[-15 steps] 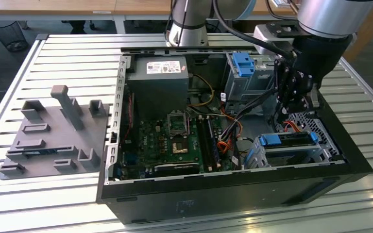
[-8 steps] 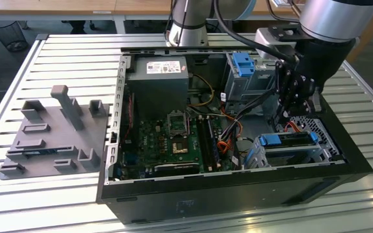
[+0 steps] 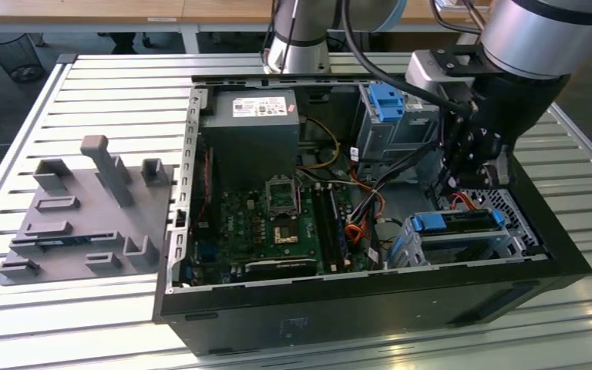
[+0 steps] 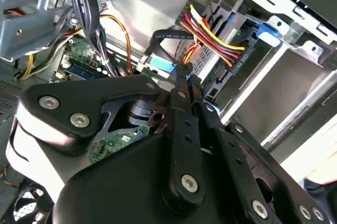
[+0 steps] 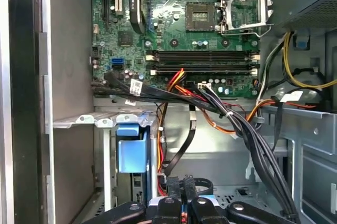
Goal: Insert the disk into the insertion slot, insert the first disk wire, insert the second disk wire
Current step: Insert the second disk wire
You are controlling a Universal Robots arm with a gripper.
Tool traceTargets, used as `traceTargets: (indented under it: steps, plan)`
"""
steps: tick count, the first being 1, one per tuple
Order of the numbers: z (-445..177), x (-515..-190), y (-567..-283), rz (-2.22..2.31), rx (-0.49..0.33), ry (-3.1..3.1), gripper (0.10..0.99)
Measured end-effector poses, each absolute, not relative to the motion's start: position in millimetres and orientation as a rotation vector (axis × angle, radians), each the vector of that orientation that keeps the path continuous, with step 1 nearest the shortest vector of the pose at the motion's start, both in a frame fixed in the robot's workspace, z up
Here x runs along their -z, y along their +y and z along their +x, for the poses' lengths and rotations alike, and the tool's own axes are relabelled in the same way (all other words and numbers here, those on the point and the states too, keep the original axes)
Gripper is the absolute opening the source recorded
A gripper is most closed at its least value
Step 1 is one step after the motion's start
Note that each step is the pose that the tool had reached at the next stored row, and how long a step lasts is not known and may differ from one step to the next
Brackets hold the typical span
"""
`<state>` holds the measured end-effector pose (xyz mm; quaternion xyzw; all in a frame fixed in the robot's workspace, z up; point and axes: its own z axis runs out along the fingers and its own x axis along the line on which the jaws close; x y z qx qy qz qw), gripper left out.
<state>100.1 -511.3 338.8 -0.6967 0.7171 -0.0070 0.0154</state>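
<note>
Gripper (image 4: 181,79) pinched shut on black flat wire (image 4: 167,35); best kept square to its socket, eased in gently, clear of the cable bundle (image 5: 253,145). At 4 o'clock in computer case (image 3: 307,308), disk (image 3: 459,221) seated in insertion slot (image 3: 502,245). Slatted table (image 3: 90,77), grey fixture plate (image 3: 70,216) at 9 o'clock; bin (image 3: 13,50) behind

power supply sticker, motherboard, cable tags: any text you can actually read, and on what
None can be read.
White label on the power supply: print too small to make out.
Motherboard: markings too small to read.
White tag on the black cable bundle: dark marks, blurred.
Small white tag beside the grey drive cage: unreadable.
</note>
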Motion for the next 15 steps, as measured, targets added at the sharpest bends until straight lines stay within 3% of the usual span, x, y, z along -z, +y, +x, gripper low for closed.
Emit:
traceTargets:
  steps: [15]
  plan:
    - [100.1, -338.5, -529.2, -2.140, -0.038, 2.205, 0.149]
